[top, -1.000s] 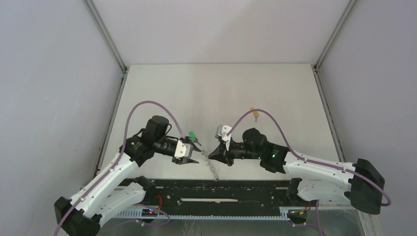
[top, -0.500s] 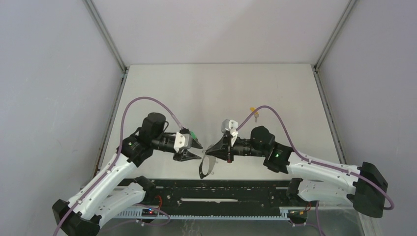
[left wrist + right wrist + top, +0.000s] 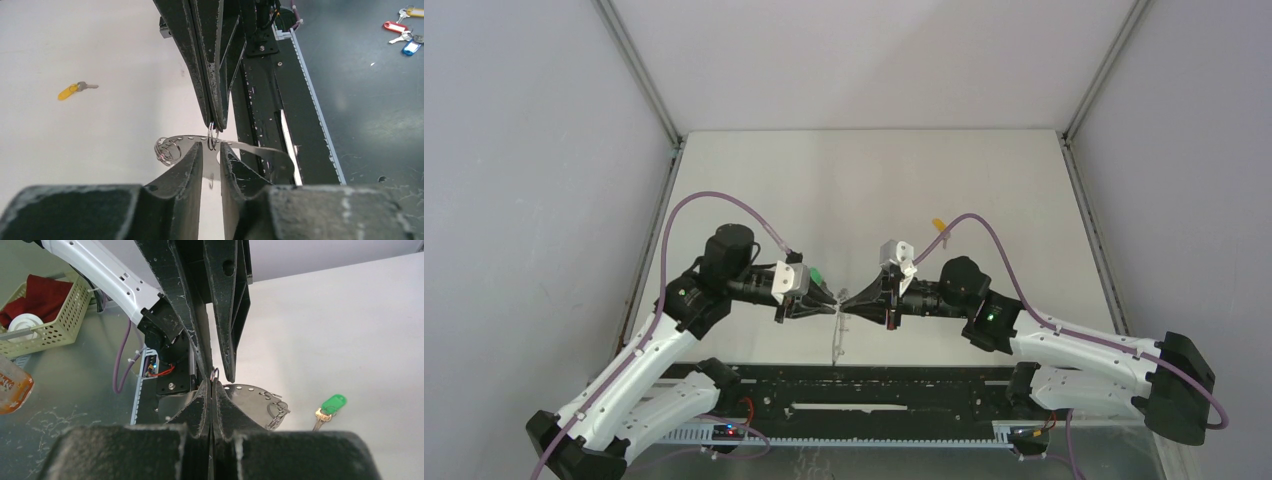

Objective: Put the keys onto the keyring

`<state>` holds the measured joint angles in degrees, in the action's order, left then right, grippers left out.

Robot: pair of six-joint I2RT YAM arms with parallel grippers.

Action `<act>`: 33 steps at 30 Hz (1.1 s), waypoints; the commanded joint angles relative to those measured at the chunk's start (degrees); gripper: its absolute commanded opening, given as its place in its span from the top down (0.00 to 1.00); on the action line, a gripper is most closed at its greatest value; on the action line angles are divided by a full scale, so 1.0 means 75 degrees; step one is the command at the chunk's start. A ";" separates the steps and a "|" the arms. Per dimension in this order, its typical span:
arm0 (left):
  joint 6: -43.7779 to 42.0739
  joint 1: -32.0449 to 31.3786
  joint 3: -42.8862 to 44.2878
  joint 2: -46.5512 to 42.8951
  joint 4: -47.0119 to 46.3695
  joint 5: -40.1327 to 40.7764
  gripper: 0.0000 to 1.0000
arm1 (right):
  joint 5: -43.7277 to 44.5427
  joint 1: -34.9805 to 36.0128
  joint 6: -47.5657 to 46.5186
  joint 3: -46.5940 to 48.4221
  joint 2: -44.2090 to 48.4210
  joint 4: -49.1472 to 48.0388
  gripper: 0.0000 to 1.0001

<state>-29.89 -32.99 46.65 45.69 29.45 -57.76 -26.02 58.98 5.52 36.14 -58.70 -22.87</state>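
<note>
The grey keyring (image 3: 840, 335) hangs on edge below both grippers, just above the table's near edge. My right gripper (image 3: 212, 384) is shut on one of the small wire loops on its rim. The perforated plate (image 3: 260, 150) curves away behind that loop. My left gripper (image 3: 211, 147) meets the right one tip to tip, its jaws a narrow gap apart, with the held loop between the tips and not pinched. The green-headed key (image 3: 332, 405) lies on the table beside the left arm (image 3: 817, 277). The yellow-headed key (image 3: 70, 91) lies farther back, behind the right arm (image 3: 937, 226).
A black rail (image 3: 864, 390) runs along the near table edge under the hanging ring. Off the table stand a green basket (image 3: 45, 310) with red cloth and an orange bottle (image 3: 12, 385). Spare tagged keys (image 3: 402, 37) lie on the dark floor.
The right gripper lifted the keyring higher. The left gripper rose beside the right one, and its jaws narrowed.
</note>
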 commanded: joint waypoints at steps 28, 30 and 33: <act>-0.1039 -0.0042 0.0667 -0.0397 0.0152 -0.0150 1.00 | -0.0604 -0.0504 -0.0930 0.0852 0.1016 0.1748 0.46; -0.1389 -0.0056 0.0682 -0.0454 0.0160 -0.0118 1.00 | -0.0701 -0.0528 -0.1115 0.1030 0.1013 0.2091 0.45; -0.2187 -0.0152 0.0588 -0.0644 0.0178 0.0064 1.00 | -0.0719 -0.0486 -0.1470 0.1392 0.0952 0.2675 0.44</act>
<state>-37.63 -33.12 48.31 43.03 31.42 -57.52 -29.71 55.31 -0.95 42.15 -51.79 -9.43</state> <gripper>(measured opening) 0.011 0.556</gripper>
